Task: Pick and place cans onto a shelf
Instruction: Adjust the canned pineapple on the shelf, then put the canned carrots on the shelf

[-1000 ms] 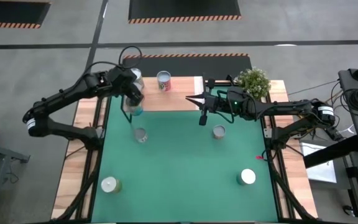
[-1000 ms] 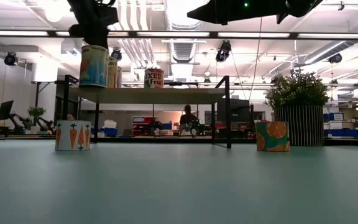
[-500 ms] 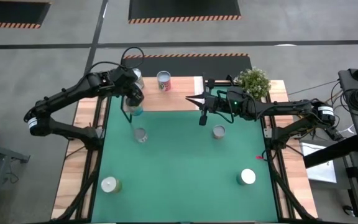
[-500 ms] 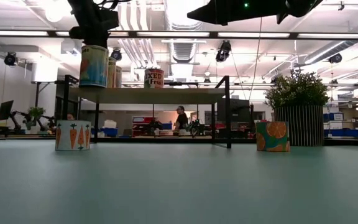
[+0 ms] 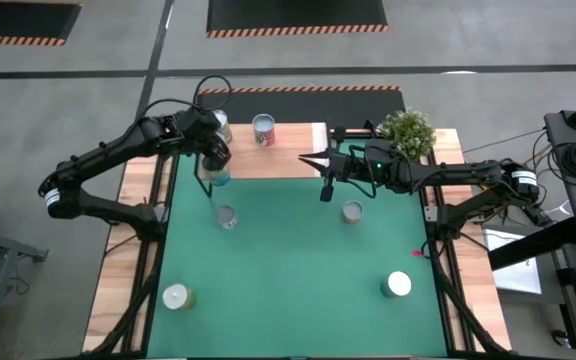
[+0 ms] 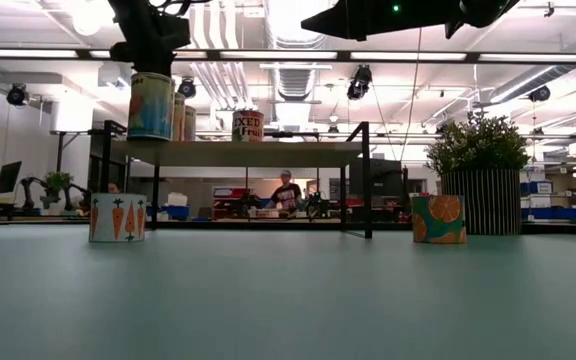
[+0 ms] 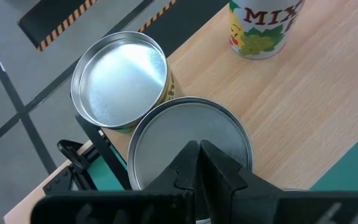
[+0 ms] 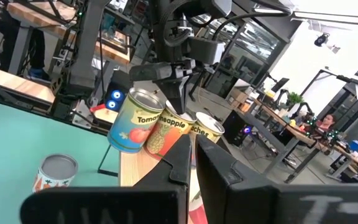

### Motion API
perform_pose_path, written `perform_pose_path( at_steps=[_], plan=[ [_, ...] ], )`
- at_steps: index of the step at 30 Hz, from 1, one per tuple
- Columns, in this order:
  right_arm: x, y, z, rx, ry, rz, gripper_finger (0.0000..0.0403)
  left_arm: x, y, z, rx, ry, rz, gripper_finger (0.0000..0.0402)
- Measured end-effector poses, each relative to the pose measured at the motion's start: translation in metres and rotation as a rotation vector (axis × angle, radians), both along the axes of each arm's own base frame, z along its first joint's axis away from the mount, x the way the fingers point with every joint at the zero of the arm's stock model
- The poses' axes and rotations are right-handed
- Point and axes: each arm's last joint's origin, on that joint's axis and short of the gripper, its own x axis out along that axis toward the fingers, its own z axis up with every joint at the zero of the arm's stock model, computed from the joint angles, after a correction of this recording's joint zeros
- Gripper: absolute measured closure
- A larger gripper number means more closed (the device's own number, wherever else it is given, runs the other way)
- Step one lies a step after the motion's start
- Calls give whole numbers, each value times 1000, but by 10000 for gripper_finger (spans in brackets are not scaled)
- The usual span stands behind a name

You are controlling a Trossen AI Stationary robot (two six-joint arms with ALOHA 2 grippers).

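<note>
The shelf (image 5: pixel 288 160), a light wooden board on black legs, stands at the table's far side. At its left end stand three cans close together, among them a teal-labelled can (image 6: pixel 151 105) and a yellow-labelled one (image 7: pixel 120 78). A "Mixed Fruit" can (image 5: pixel 264 128) stands farther right. My left gripper (image 7: pixel 197 149) is shut, pointing steeply down over the pineapple can's silver lid (image 7: pixel 188 134). My right gripper (image 5: pixel 305 159) is shut and empty, held level above the shelf's right part and pointing left. My left gripper's shut fingertips (image 7: pixel 207 155) stand over the middle of the silver lid of the pineapple can, coming from above at a slant. The can stands upright on the shelf. Whether the fingertips touch the lid I cannot tell.
On the green mat stand a carrot-printed can (image 5: pixel 227 217), an orange-and-teal can (image 5: pixel 352 211), and two more cans (image 5: pixel 398 284) (image 5: pixel 176 296) near the front. A potted plant (image 5: pixel 406 130) stands at the far right corner. A person moves in the room behind.
</note>
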Motion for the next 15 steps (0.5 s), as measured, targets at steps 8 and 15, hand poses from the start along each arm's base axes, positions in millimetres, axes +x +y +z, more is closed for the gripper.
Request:
perform_pose_path(
  at_steps=[8, 15],
  plan=[
    [0, 0, 0, -2, 0, 0, 390, 0, -9, 13, 15, -74, -6, 402],
    [0, 0, 0, -1, 2, 0, 390, -3, -39, 28, 83, -222, -39, 402]
  ],
)
